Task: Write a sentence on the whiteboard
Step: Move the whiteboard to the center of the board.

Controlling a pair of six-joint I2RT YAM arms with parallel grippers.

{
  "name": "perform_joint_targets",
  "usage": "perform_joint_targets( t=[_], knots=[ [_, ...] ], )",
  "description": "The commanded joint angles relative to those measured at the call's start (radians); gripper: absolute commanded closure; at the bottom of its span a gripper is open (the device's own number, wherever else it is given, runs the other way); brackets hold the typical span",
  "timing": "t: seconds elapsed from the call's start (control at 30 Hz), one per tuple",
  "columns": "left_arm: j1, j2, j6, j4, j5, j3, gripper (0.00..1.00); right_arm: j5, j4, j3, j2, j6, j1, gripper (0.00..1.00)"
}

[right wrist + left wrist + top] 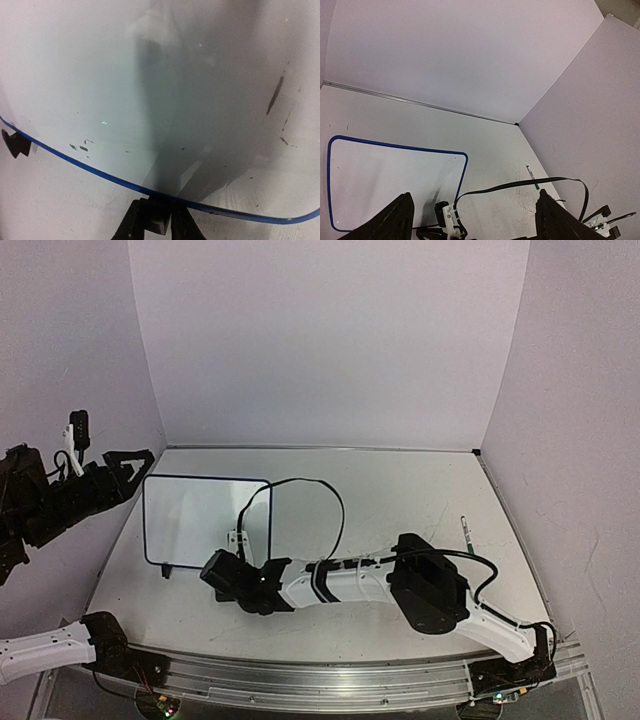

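The whiteboard (200,515) lies flat at the table's left, white with a thin blue rim (90,165). Its face is blank and the sentence does not show on it. My right gripper (258,570) reaches across to the board's near edge. In the right wrist view the right gripper (160,220) is shut on a small black foot at the rim. The other black foot (15,142) sticks out further left. My left gripper (130,465) hangs open above the table's left edge with nothing in it. The board (390,185) lies below its fingers (400,215).
A thin pen with a green tip (465,530) lies on the table at the right, also in the left wrist view (532,176). A black cable (320,490) loops over the table above the right arm. Lilac walls close the back and sides.
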Motion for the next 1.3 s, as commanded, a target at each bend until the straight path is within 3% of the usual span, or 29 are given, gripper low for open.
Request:
perform_joint_targets(
  t=[0.0,0.23,0.6,0.93,1.27],
  knots=[
    [-0.004,0.021,0.025,0.009,-0.034,0.041,0.15,0.062,-0.002,-0.013,-0.061,-0.036,-0.009,0.85],
    [-0.004,0.036,0.023,0.011,-0.058,0.028,0.15,0.048,0.005,-0.172,-0.17,-0.06,-0.037,1.0],
    [-0.004,0.061,0.027,0.012,-0.094,0.021,0.14,0.107,0.182,-0.561,-0.42,-0.15,-0.046,1.0],
    [-0.004,0.129,0.031,0.05,-0.111,0.008,0.14,0.163,0.24,-0.98,-0.693,-0.035,-0.07,1.0],
    [-0.004,0.236,0.052,0.186,-0.125,-0.002,0.12,0.175,0.242,-1.278,-0.93,0.016,-0.091,1.0]
  ],
)
